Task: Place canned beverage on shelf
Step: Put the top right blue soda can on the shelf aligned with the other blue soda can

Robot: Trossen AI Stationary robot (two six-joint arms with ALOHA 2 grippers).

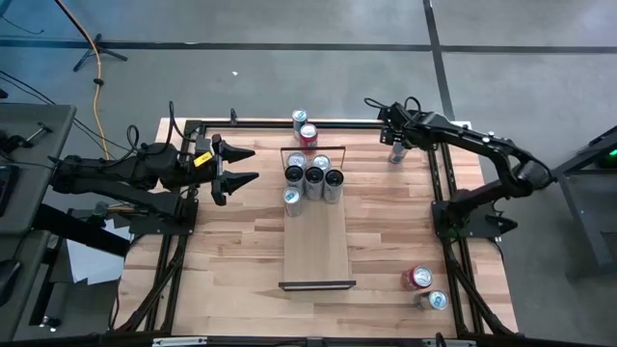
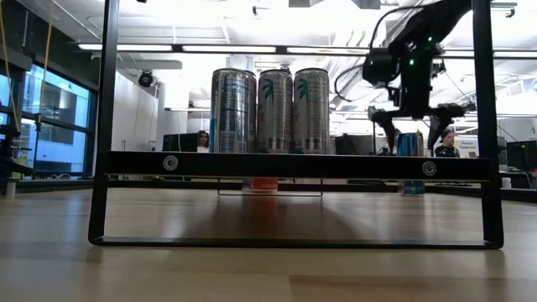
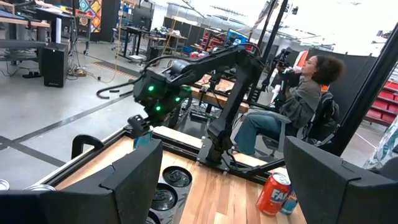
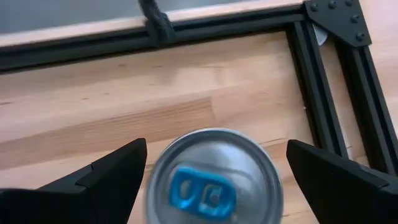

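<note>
we hold our right gripper (image 4: 211,168), jaws spread, above a loose can (image 1: 396,154) near the table's (image 1: 386,231) far right corner, the grab still ahead: lower, close, carry to the shelf (image 1: 315,246) at mid-table. only the wrist view shows the can's blue tab. left gripper (image 1: 241,166) waits spread, empty.

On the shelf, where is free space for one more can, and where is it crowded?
The shelf is bare from the can cluster down to its near rail. Its far end is crowded with cans. The right hand hovers open over a can off the shelf.
</note>
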